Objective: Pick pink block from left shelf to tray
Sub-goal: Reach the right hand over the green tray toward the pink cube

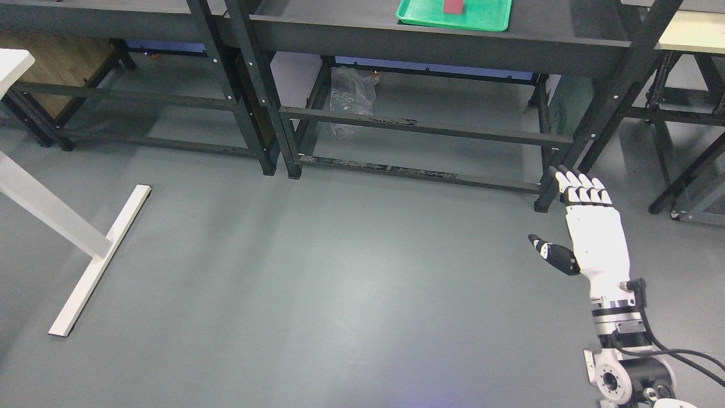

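Head view: pink block (453, 6) in green tray (487, 17), far above empty, open-fingered right robot hand (589, 226)

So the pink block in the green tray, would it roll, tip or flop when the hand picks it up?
The pink block is cut off by the frame's top edge, so this is tentative. Its straight edges suggest something stiff that won't roll. It lies flat in the green tray, so tipping seems unlikely. The open right hand is far from it.
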Motion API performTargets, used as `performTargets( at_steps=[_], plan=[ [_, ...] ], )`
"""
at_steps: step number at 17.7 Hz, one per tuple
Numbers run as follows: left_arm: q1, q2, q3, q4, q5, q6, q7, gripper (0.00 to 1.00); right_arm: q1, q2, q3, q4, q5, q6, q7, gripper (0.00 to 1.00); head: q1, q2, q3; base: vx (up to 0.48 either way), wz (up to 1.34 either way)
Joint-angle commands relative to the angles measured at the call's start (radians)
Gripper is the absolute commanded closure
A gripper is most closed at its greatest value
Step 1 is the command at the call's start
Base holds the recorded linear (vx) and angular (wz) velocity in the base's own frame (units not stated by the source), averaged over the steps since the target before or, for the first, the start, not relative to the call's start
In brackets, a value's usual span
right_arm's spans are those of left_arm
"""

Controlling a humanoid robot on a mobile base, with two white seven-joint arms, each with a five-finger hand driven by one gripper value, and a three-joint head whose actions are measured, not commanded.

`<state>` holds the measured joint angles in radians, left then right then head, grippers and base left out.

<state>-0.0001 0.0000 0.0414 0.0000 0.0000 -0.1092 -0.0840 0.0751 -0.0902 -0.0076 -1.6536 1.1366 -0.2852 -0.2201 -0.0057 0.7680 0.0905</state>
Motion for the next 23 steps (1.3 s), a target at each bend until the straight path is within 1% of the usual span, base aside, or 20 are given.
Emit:
performTargets(
  at_steps=[1, 13, 20, 23],
  plan=[
    [-0.023, 0.017, 0.000, -0.017, -0.002, 0.000, 0.000, 0.00, 0.000, -0.002, 0.000, 0.000, 0.011, 0.000, 0.001, 0.01, 0.0000, 0.000, 0.000, 0.028, 0.03],
    [-0.024, 0.017, 0.000, -0.017, -0.002, 0.000, 0.000, 0.00, 0.000, -0.002, -0.002, 0.005, -0.001, 0.001, 0.001, 0.01, 0.0000, 0.000, 0.000, 0.111, 0.06],
    [-0.023, 0.017, 0.000, -0.017, -0.002, 0.000, 0.000, 0.00, -0.003, -0.002, -0.002, 0.005, -0.011, -0.005, 0.001, 0.01, 0.0000, 0.000, 0.000, 0.231, -0.13],
    [-0.023, 0.017, 0.000, -0.017, -0.002, 0.000, 0.000, 0.00, -0.005, -0.002, -0.002, 0.005, -0.026, -0.032, 0.001, 0.01, 0.0000, 0.000, 0.000, 0.270, -0.06]
  ],
)
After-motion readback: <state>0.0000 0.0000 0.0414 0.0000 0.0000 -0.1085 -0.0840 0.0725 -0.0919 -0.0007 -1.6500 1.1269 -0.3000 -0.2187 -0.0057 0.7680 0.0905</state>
